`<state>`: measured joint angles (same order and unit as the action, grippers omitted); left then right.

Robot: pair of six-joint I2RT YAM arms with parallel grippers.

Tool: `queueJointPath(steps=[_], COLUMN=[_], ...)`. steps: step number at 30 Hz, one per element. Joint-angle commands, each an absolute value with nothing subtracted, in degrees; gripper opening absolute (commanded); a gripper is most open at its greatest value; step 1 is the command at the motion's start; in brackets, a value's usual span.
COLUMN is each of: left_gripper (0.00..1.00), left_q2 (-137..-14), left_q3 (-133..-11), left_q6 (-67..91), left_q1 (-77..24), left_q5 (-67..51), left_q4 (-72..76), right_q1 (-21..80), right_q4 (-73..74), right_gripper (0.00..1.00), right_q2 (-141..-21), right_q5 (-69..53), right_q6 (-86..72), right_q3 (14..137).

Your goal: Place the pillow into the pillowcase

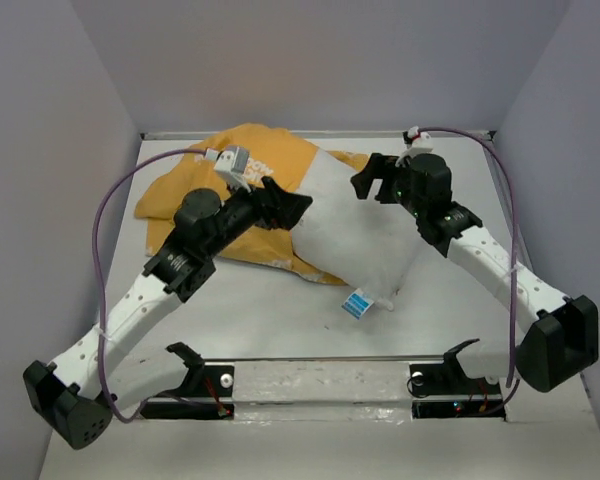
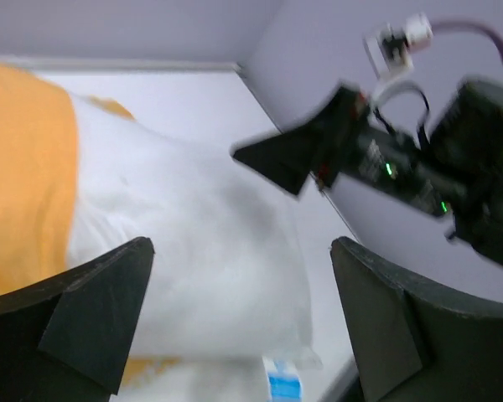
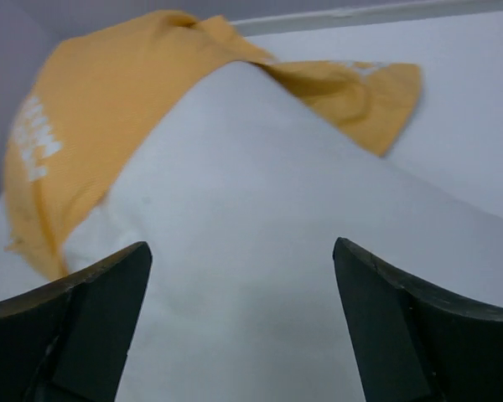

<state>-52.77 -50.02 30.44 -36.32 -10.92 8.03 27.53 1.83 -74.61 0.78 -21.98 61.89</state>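
Pillow (image 1: 360, 235) partly under pillowcase (image 1: 180, 195), left arm (image 1: 205, 235) overlapping

Enclosure: white worktop (image 1: 280, 315) boxed by plain lavender-grey back wall (image 1: 320, 60), left wall (image 1: 40, 180) and right wall (image 1: 580, 150); pale trim strip (image 1: 165, 134) along far edge, reflective metal rail (image 1: 320, 375) along near edge; even, soft light.

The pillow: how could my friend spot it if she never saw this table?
Start at the pale table, then find the crumpled orange-yellow pillowcase toward the back left. The pillow is the big puffy shape poking out of it to the right. It is the only soft white thing there, with a small blue-and-white tag at its near corner.
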Motion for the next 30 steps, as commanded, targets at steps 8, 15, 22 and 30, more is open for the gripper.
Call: queueJointPath(steps=[8, 15, 22, 30], left_gripper=[0.97, 0.92, 0.82, 0.78], left_q2=[-101.6, -106.8, -103.0, -98.4], left_q3=[-101.5, -102.2, -94.1, -88.4], left_q6=[2.1, -10.3, -12.6, -14.4], left_q1=[-35.2, -35.5, -36.6, -36.9], left_q5=[6.7, 6.7, 17.0, 11.5], left_q4=[-16.3, -18.5, -13.6, -16.2], right_q1=[22.4, 37.8, 38.4, 38.4], right_q4=[7.1, 1.7, 5.4, 5.5], right_gripper=[0.00, 0.00, 0.00, 0.00], right_q2=[-93.8, -72.5, -68.5, -68.7], right_q5=[-30.3, -10.8, -3.3, -0.3], right_q6=[-13.4, -26.2, -25.7, -25.2], right_q3=[64.3, 49.4, 48.8, 47.9])
